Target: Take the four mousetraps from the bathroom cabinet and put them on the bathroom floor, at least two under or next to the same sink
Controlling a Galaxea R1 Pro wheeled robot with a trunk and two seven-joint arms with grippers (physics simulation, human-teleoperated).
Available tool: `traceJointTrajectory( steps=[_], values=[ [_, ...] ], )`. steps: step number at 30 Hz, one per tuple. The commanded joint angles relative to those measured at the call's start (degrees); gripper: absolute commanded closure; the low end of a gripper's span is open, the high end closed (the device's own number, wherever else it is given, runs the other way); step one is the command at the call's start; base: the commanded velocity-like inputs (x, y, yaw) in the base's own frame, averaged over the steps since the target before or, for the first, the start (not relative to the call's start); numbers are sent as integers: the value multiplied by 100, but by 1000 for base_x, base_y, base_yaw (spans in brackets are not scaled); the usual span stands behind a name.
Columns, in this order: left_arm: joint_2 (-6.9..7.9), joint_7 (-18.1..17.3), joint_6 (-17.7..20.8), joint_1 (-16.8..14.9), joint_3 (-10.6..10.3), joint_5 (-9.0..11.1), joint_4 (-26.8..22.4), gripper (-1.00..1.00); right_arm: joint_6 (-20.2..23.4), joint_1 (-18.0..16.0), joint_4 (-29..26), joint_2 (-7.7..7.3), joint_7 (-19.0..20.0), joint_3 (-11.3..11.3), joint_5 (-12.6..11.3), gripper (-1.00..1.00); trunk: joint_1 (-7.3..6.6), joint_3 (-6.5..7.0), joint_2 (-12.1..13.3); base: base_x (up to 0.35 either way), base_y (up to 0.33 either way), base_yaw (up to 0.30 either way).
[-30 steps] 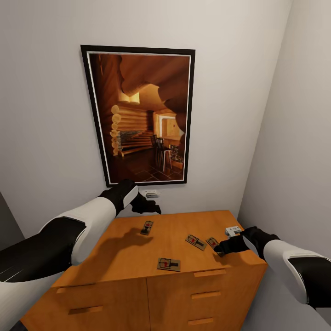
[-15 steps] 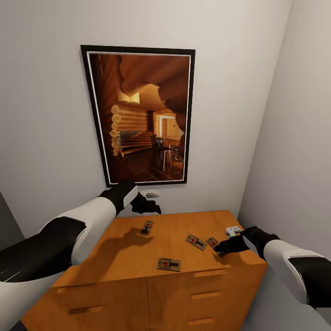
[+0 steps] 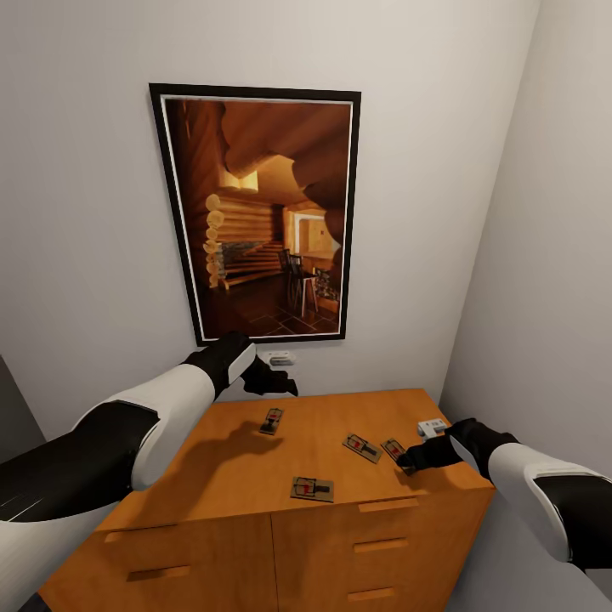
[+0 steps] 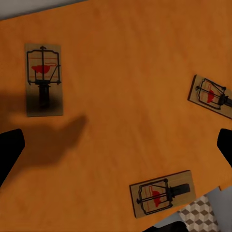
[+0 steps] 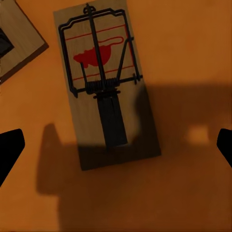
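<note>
On the left of the head view, the robot's left gripper (image 3: 274,382) hangs above the back left part of the wide orange-brown wooden cabinet (image 3: 229,476), just in front of the pale wall; its black fingers (image 4: 10,150) stand wide apart and hold nothing, as the left wrist view shows with a fingertip at each side edge and bare wood between them. Four small flat tan wooden mousetraps with dark wire springs and red marks lie on the cabinet's flat top. The leftmost mousetrap (image 3: 272,421) sits toward the back, just below the left gripper and inside its shadow. The front mousetrap (image 3: 312,489) lies near the front edge, above the slim wooden drawer handles (image 3: 158,574). Further right, the third mousetrap (image 3: 362,447) lies at an angle near the middle, and the fourth mousetrap (image 3: 393,450) sits just beside it, right under the right gripper (image 3: 410,463). The right wrist view shows this fourth mousetrap (image 5: 106,82) flat on the wood between the spread black fingertips (image 5: 9,150), which do not touch it, so the right gripper is released and holding nothing. A small white object (image 3: 431,426) rests at the cabinet's right back corner. On the wall above hangs a black-framed picture of a log cabin interior (image 3: 259,212).
</note>
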Motion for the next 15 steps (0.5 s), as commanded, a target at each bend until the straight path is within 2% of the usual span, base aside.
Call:
traceJointTrajectory(
  steps=[1,9,15],
  values=[
    [2,-8,20,-1,-49,44,-3,-100,21,-4,4,-2,37,42,3,-100,2,-3,-5,0,0,0],
    [2,6,22,-1,-46,44,3,-100,517,-5,-59,7,47,21,7,-100,2,-3,-5,0,0,0],
    [6,9,18,-1,-48,44,10,-100,595,-4,-70,9,47,18,8,-100,2,-3,-5,0,0,0]
  ],
)
